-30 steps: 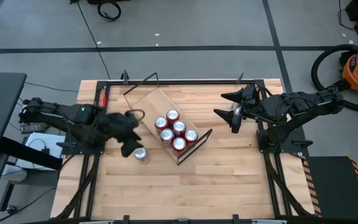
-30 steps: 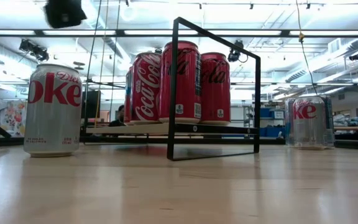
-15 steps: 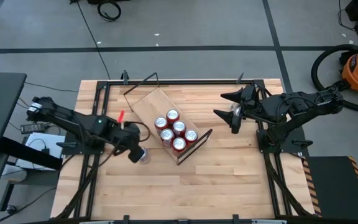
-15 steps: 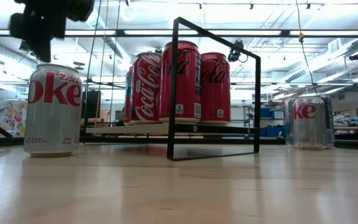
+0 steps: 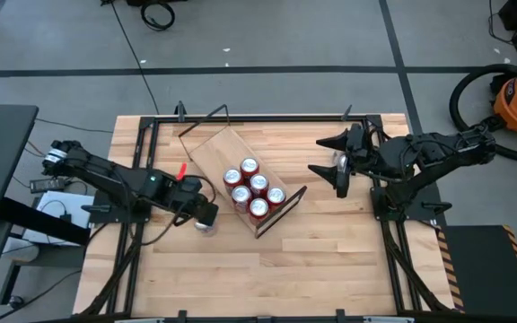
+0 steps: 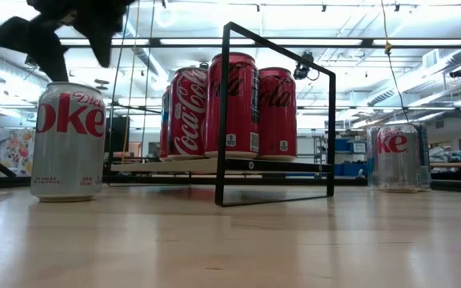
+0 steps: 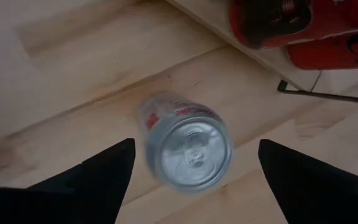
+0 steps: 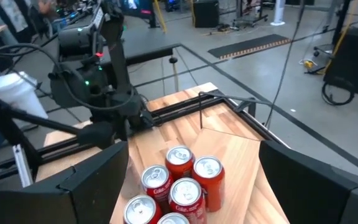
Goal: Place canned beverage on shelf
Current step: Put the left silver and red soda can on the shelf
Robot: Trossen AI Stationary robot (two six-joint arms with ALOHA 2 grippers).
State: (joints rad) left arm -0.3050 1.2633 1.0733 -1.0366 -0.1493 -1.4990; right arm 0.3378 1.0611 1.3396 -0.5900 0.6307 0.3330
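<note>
Left gripper (image 5: 206, 215) fingers (image 7: 98, 180) spread wide, poised over the upright silver Diet Coke can (image 7: 188, 149) on the tabletop (image 5: 330, 260), just beside the shelf (image 5: 218, 152). Right gripper (image 5: 330, 157) fingers apart, parked above the second silver can (image 6: 397, 156). Count: six red cans (image 5: 257, 187) on the shelf's near end, two silver cans off it. Versus a second ago: left gripper has dropped over the can and opened; right unchanged.

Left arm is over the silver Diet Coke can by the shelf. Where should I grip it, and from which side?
Come straight down from above. The silver can stands upright on the table, apart from the shelf, and the open left gripper is already centred over its top. Close across the upper side wall, probably just below the rim.
</note>
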